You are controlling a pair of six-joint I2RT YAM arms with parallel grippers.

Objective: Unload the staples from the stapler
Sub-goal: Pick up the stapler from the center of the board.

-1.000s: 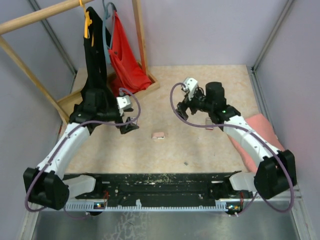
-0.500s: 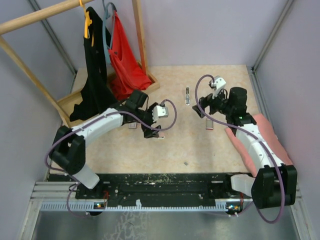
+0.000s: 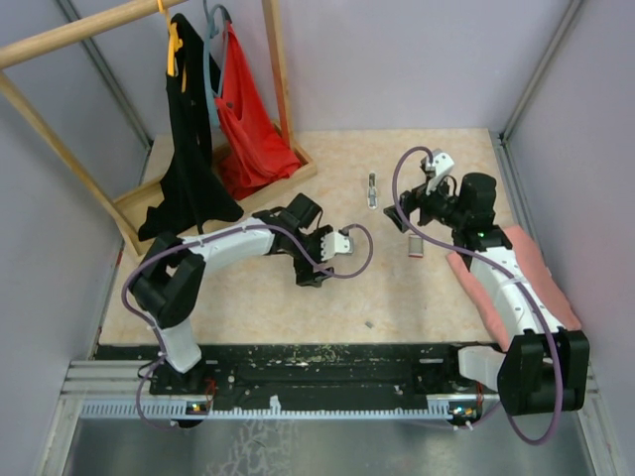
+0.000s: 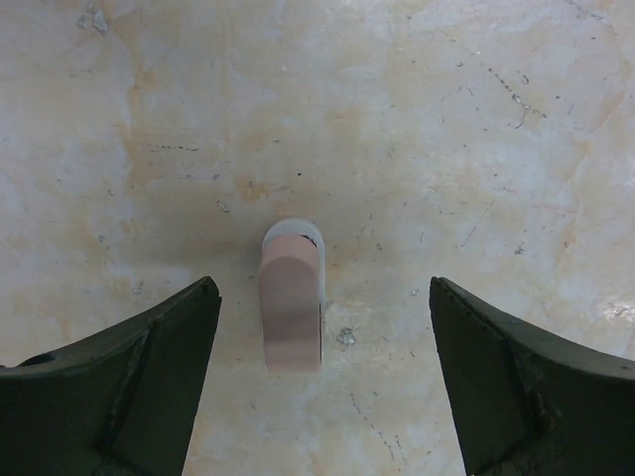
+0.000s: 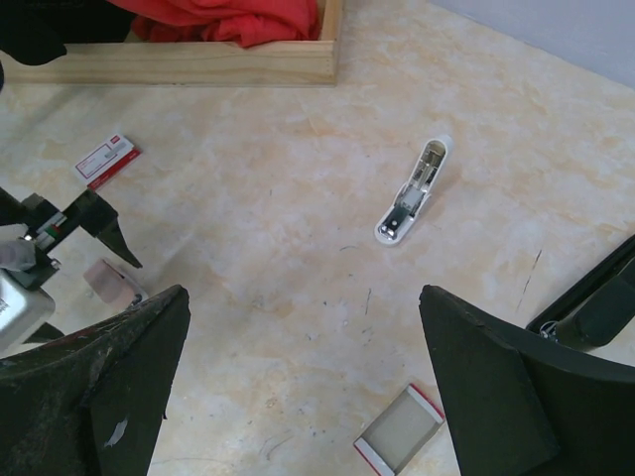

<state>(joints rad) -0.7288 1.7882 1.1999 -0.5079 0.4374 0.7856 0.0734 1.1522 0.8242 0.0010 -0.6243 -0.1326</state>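
As my left fingers [image 4: 322,288] hang spread either side of what I take for the stapler [image 4: 291,307], a small pink piece lying flat, the step in hand is the first grasp; next they must drop and close squarely. I cannot make out any staples. My right fingers [image 5: 303,293] gape, empty, over the scuffed beige desk [image 3: 248,307]; lilac walls [image 3: 397,59] surround it.

A robot lab test cell — plain lilac walls [image 3: 397,59], beige tabletop [image 3: 258,307] (boxed in), wooden garment rack [image 3: 79,35].
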